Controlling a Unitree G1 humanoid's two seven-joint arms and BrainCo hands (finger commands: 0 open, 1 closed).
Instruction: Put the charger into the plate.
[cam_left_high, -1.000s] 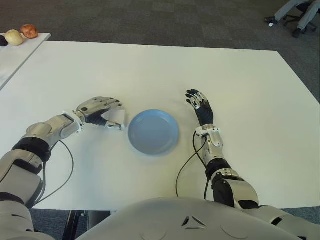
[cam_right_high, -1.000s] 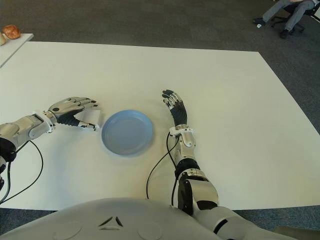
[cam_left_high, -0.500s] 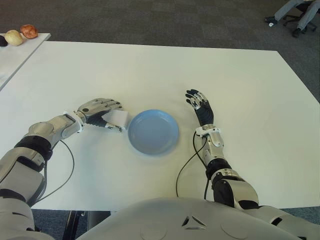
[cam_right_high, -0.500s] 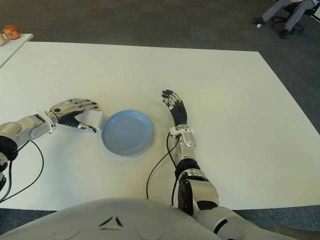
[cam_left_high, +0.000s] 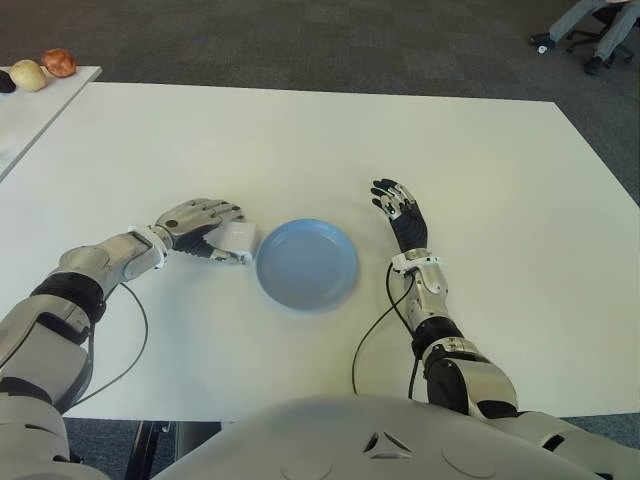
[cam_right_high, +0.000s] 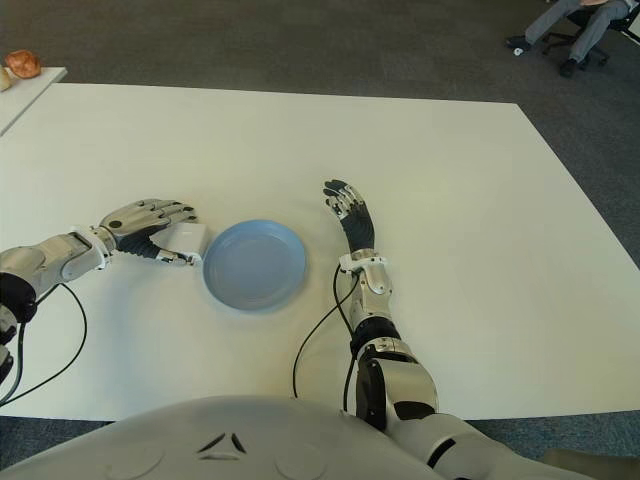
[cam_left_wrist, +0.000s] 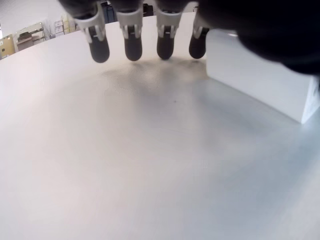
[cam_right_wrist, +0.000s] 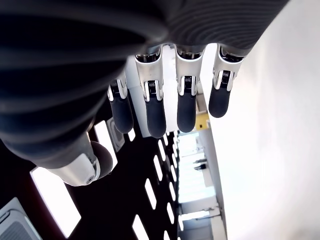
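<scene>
Charger, a white block, lies on the white table just beside the left rim of the blue plate, outside the dish. The left hand sits against it from the far side from the plate, its fingers open and extended along the block's far edge; in the left wrist view four dark fingertips hang in a row just above the tabletop with the block's white face beside them, and the thumb lies low along the block's near edge, so the hand cups the charger, but whether it truly clamps it cannot be told. The plate is bare inside, its rim clear all round except where the charger comes close on the left. The right hand shows on the plate's right, apart from it, palm up with the fingers partly curled, holding nothing. Wide bare tabletop stretches beyond the plate toward the far edge and off to the right edge. A second table at the far left carries a few round fruits. At the top right a seated person's legs show on the dark carpet.
</scene>
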